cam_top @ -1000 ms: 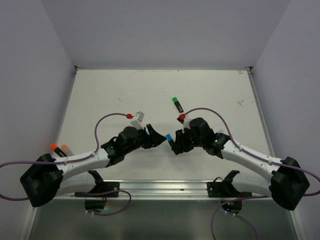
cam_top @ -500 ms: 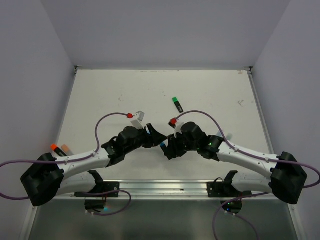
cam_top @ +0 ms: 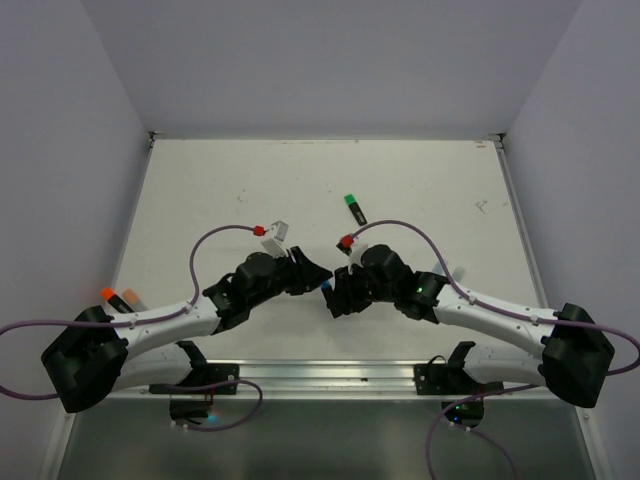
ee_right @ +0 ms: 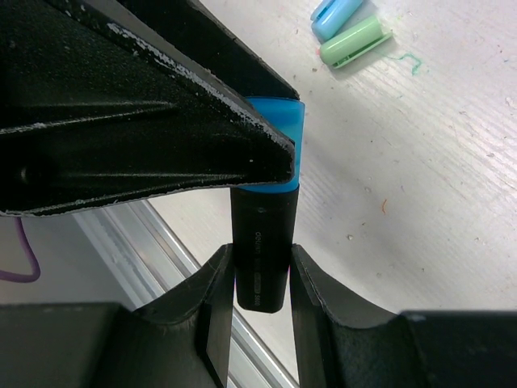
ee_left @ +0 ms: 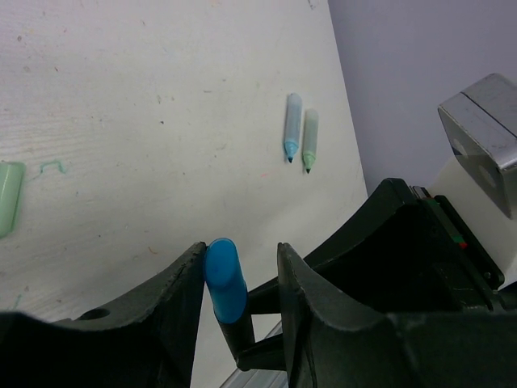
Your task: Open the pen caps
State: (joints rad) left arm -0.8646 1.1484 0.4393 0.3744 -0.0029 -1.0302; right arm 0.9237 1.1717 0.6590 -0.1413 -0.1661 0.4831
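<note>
The blue cap (ee_left: 224,271) sits on the end of the black marker body (ee_right: 262,242), in line with it. Its closed end points away from the right gripper (ee_right: 260,257) towards the left arm, above the near middle of the table (cam_top: 230,190). The right gripper is clamped on the black body. The left gripper (ee_left: 240,252) brackets the cap with its jaws apart, one finger touching it and a gap at the other.
</note>
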